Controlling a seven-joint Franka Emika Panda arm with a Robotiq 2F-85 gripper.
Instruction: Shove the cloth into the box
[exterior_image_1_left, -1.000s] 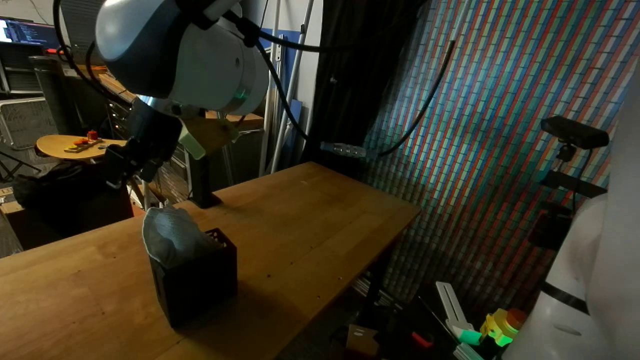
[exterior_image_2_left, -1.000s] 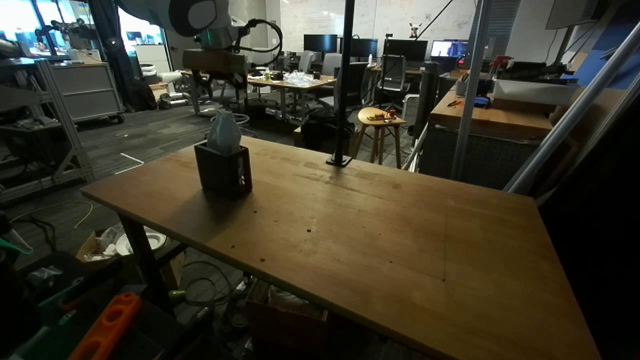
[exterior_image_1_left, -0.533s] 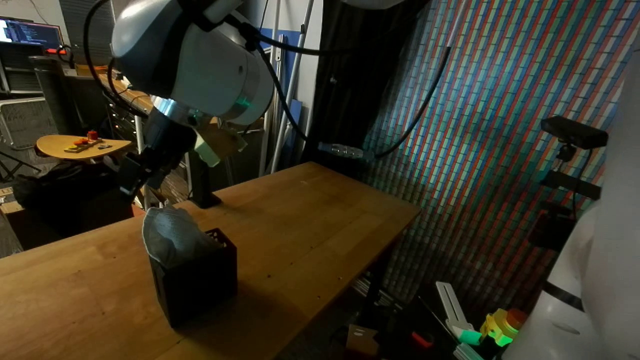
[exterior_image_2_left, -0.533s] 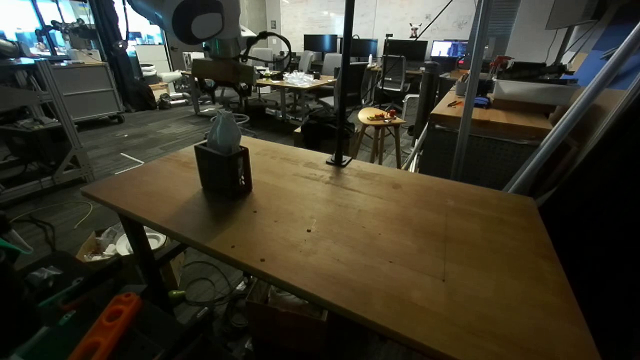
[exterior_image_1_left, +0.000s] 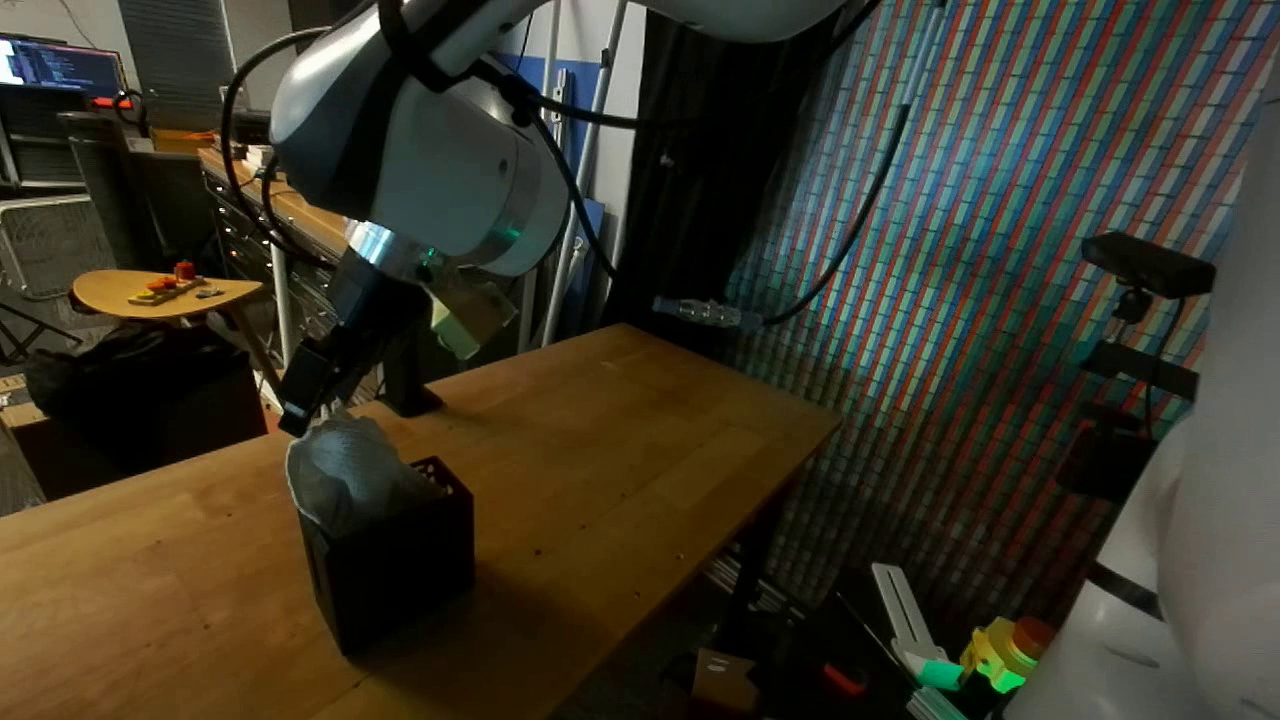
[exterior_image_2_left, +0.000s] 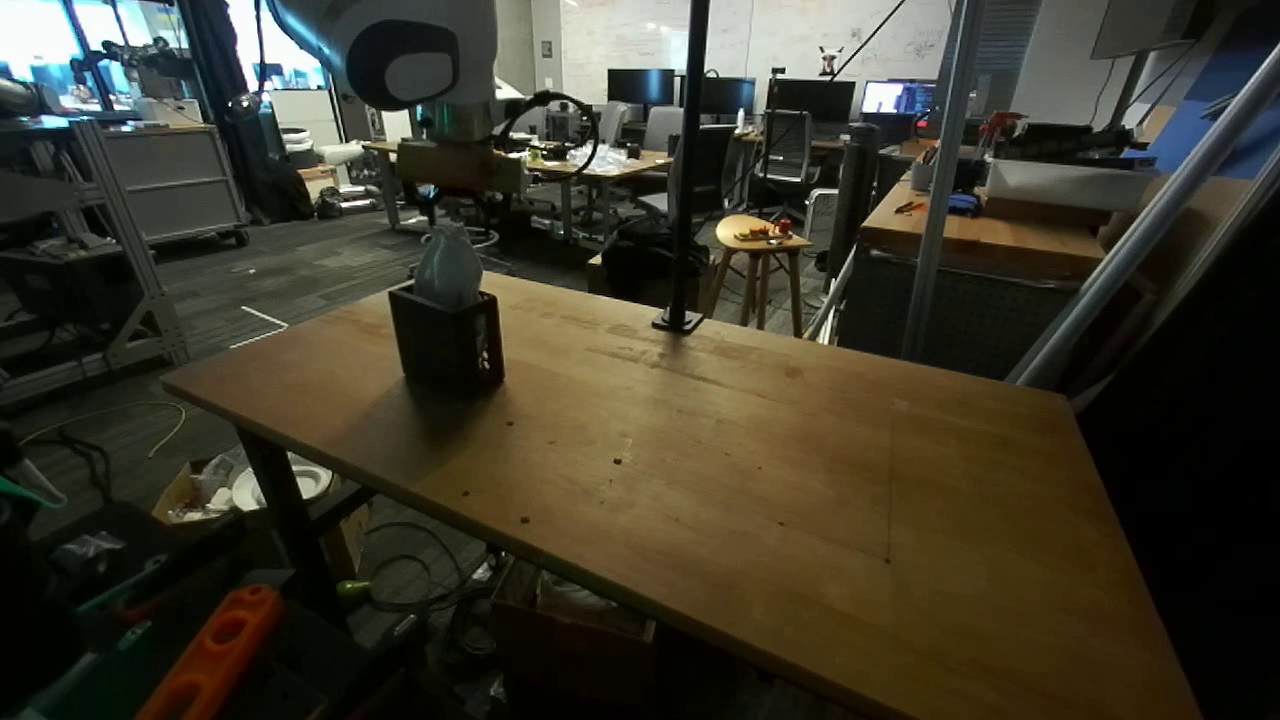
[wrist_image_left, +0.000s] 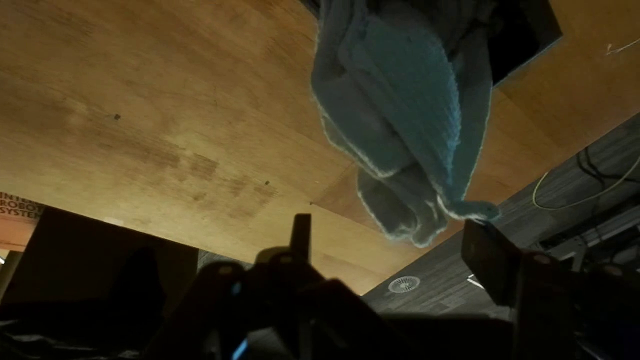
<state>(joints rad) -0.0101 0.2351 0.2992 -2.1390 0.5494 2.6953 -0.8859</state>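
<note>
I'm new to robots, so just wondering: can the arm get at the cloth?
Probably yes: the open gripper is close to the cloth, whose top sticks up out of the box, and nothing visible stands between them.

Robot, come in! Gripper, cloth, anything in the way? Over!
Gripper open, right by the cloth, touch unclear. Cloth poking up out of the box. Black post stands apart from the box, likely not in the way.

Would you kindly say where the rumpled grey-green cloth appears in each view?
In an exterior view: rumpled grey-green cloth, left of centre, lower half.
In an exterior view: cloth, left of centre, upper half.
Wrist view: cloth, mostly upper half, right of centre.
Shared landmark: the black cube-like box it pokes from.
</note>
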